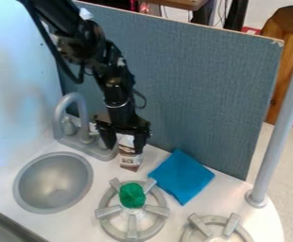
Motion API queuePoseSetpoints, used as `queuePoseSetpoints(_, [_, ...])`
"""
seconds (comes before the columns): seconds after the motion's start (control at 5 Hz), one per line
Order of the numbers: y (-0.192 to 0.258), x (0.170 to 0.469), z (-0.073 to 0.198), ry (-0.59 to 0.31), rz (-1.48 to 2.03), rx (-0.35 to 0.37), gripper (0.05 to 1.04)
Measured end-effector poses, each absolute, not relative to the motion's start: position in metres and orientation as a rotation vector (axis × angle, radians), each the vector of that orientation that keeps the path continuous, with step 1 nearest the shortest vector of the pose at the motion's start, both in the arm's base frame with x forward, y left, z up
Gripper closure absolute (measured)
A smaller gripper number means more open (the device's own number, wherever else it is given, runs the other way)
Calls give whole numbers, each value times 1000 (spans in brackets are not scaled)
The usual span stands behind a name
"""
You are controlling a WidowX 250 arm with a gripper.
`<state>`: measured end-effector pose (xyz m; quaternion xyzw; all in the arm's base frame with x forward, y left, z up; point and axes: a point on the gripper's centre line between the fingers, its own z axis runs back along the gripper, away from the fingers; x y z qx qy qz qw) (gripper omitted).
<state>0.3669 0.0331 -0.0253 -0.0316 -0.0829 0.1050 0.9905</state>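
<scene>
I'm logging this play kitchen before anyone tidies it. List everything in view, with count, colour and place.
Carton: one, brown and white, below the pincer
Green item: one, green, on the left burner
Blue cloth: one, blue, right of the carton
Burners: two, grey, front centre and lower right
Sink: one, grey, left
Faucet: one, grey, behind the sink
Counter: one, white, beneath these
Panel: one, grey-blue, behind the counter
Pole: one, grey, right
Arm: one, black, upper left
Pincer: one, black, at the carton's top

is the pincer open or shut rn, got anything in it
Pincer: right at the small brown-and-white carton, but whether it is open or closed on it cannot be told.
</scene>
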Motion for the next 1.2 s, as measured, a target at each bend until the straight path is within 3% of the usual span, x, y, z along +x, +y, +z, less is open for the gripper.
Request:
queuePoseSetpoints(0.2, [30, 362, -39, -200, 396, -92, 82])
queuePoseSetpoints(0.6, [12, 346, -66, -194, 597, -83, 82])
queuePoseSetpoints(1.2, [-12, 339, -102, -65, 734, -63, 82])
